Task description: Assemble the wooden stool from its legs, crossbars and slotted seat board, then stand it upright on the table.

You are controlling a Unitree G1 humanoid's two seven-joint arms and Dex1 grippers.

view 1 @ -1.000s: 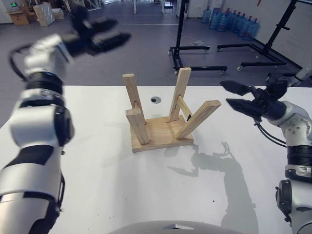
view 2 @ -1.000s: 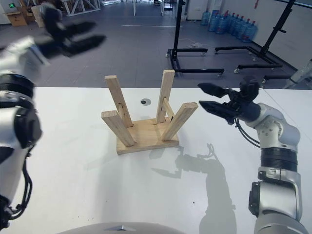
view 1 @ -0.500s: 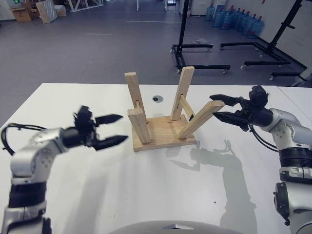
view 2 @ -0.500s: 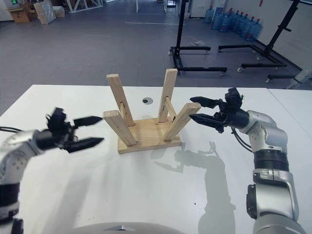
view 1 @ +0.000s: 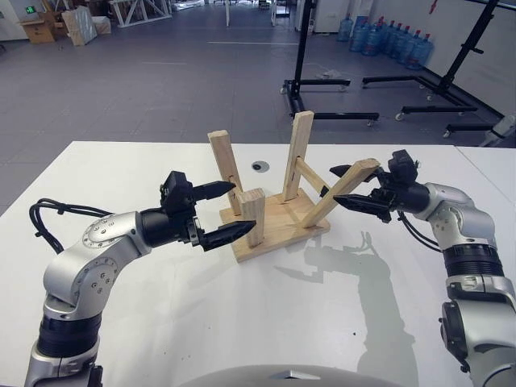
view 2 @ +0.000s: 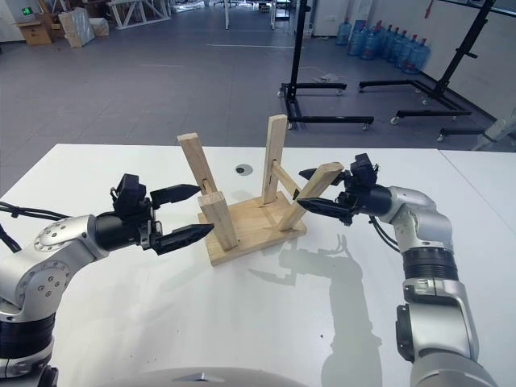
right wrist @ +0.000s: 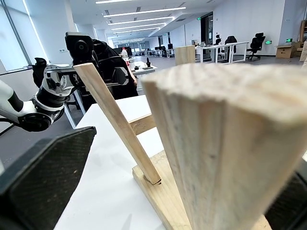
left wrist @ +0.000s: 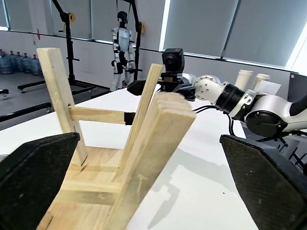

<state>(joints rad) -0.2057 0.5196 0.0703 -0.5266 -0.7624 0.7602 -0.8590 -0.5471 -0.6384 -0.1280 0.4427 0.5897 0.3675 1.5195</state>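
While the stool lies upside down at the centre of the frame, its slotted seat board rests flat on the white surface and four legs point upward. The two rear legs, one left of centre and one right of centre, stand nearly upright with a slight outward lean. The short front leg stands at the board's near left corner. The fourth leg leans steeply toward the right of the frame. A crossbar runs between the right rear leg and the leaning leg.

My left hand, entering from the lower left, is spread wide, its two dark fingers level with the short front leg; my left wrist view sets that leg between them, and I cannot tell whether either finger touches it. My right hand, entering from the right, is likewise parted, with one finger above and one below the upper part of the leaning leg; contact cannot be judged.

A round grommet sits in the surface just behind the stool. Black wheeled racks and blue water bottles occupy the floor in the upper right.
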